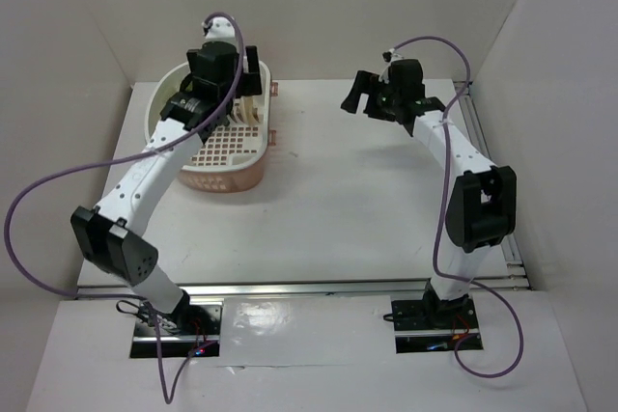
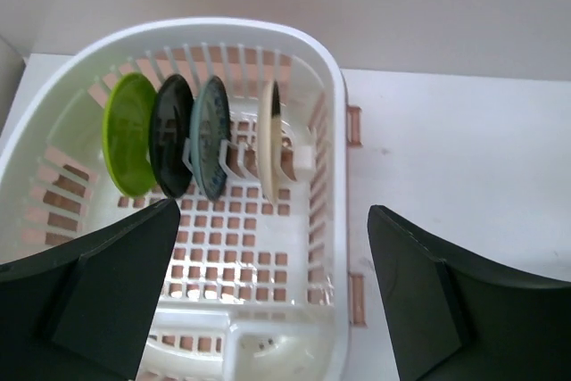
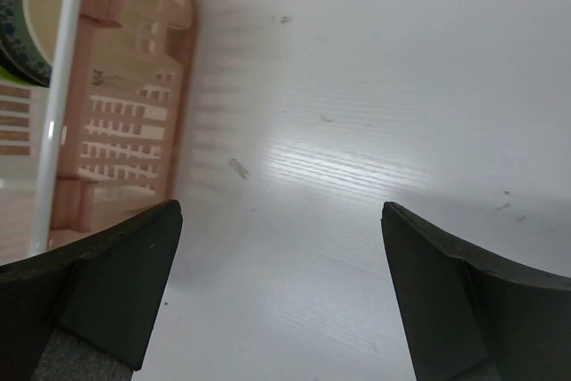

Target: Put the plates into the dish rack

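Note:
The pale pink dish rack [image 1: 232, 178] with its white rim [image 2: 332, 122] stands at the table's back left. Four plates stand on edge in a row in its slots: lime green [image 2: 129, 136], glossy black [image 2: 169, 136], dark teal patterned [image 2: 211, 136] and cream [image 2: 268, 142]. My left gripper [image 2: 274, 260] hangs open above the rack's near part [image 1: 198, 108], holding nothing, its fingers apart from the plates. My right gripper [image 3: 281, 260] is open and empty over bare table to the right of the rack [image 1: 362, 98]. The right wrist view shows the rack's side [image 3: 116, 131] and the cream plate [image 3: 49, 6].
White enclosure walls [image 1: 68, 65] close in the table on the left, back and right. A metal rail [image 1: 309, 288] runs along the near edge by the arm bases. Purple cables [image 1: 39, 190] loop off both arms.

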Robot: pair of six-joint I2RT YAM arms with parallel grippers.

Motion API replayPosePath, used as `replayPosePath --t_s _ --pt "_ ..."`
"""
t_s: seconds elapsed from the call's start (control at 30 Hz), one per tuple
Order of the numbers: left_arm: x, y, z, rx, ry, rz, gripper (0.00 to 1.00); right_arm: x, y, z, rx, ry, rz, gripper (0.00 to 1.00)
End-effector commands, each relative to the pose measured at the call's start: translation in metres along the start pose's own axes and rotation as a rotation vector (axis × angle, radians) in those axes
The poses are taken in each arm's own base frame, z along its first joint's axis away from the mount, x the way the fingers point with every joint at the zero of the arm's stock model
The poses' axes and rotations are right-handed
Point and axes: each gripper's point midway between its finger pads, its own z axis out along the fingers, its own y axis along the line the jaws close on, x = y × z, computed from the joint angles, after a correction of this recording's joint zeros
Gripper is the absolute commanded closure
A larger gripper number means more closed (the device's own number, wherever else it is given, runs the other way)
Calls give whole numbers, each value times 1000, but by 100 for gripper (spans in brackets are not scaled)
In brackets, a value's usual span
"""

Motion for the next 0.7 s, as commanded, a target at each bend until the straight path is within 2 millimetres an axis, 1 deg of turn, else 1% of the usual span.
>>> replayPosePath --t_s 0.0,0.03,0.07,0.1,0.13,0.17,0.2,0.23,0.27,0.3,0.33,0.37,0.4,0.43,0.47,0.53,0.57,0.6,0.63,0.67 --pt "38 -18 -28 21 83 45 0 -46 10 -42 32 -121 -103 0" --pt "48 -14 -41 21 92 57 0 -44 9 -48 47 -112 -108 0" --pt "56 -14 -50 29 109 63 0 -48 11 -54 54 -121 -120 0" --pt "65 -14 -60 28 129 55 0 -47 10 -65 72 -113 -130 0" --pt "82 -8 -66 26 165 55 0 -48 15 -72 74 -116 -134 0" --pt "78 -8 -84 62 160 26 0 -52 24 -87 85 -142 -159 0" --pt "82 -8 -94 76 174 12 0 -52 23 -94 99 -148 -158 0" --pt "91 -3 -104 72 210 -12 0 -47 28 -102 104 -137 -163 0" --pt "104 -2 -113 85 239 -5 0 -40 28 -108 117 -128 -166 0" --pt "100 2 -132 110 215 -24 0 -35 31 -114 135 -129 -184 0" --pt "103 7 -138 110 211 -36 0 -38 40 -132 129 -167 -194 0" --pt "121 14 -142 99 236 -42 0 -22 36 -134 145 -141 -197 0" --pt "124 19 -148 101 229 -56 0 -18 37 -141 153 -150 -202 0" --pt "119 24 -162 122 198 -73 0 -17 44 -160 155 -182 -205 0" --pt "133 29 -166 122 220 -71 0 -1 41 -162 164 -164 -200 0" --pt "136 36 -174 127 207 -79 0 10 44 -173 151 -171 -201 0" --pt "141 45 -181 118 196 -95 0 15 42 -187 160 -176 -172 0" --pt "143 50 -186 109 191 -106 0 29 38 -188 166 -144 -175 0" --pt "145 56 -190 100 187 -116 0 33 29 -192 207 -142 -174 0" --pt "142 65 -199 98 156 -132 0 43 21 -200 234 -112 -175 0"
